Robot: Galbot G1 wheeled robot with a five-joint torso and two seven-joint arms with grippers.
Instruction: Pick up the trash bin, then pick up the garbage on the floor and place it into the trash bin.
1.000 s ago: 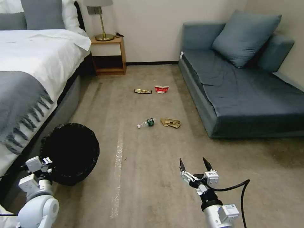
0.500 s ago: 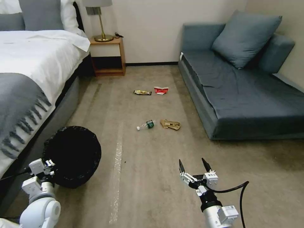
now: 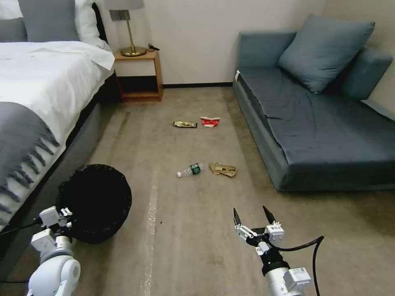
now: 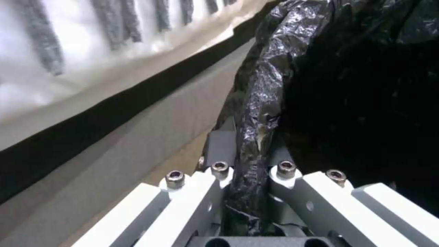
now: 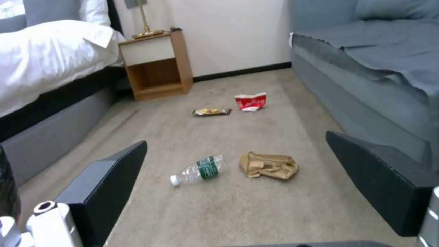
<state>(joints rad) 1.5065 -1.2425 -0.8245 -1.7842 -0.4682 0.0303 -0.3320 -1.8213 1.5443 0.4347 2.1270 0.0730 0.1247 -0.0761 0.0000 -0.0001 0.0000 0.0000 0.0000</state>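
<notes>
Trash bin [image 3: 96, 201] at near left beside the bed [image 3: 37, 102], rim of its black liner pinched in the left gripper [image 4: 249, 175], so pickup looks done. Over the last second whole head view shifted: litter now sits slightly lower in frame, sofa [image 3: 321, 123] and nightstand [image 3: 138, 74] slid too, so camera motion, i.e. base creeping toward the litter, not things moving. Bin holds its place relative to the left arm, so carried along. Right gripper [image 3: 255, 216] at near centre-right, claws spread wide, nothing between them, aimed down the floor at the litter. Garbage all on the carpet, none binned yet: clear bottle [image 3: 190, 169] and crumpled tan paper [image 3: 222, 169] just beside each other, nearer; gold-brown wrapper [image 3: 184, 124] and red-and-white carton [image 3: 210, 121] farther, toward the wall. Bottle and paper well apart from the right gripper, so more approach likely needed. Lane between bed and sofa open carpet; pale streak on the floor [image 3: 151, 218] only a mark. Watch sofa corner on the right and bed frame on the left, bin close against the latter.
</notes>
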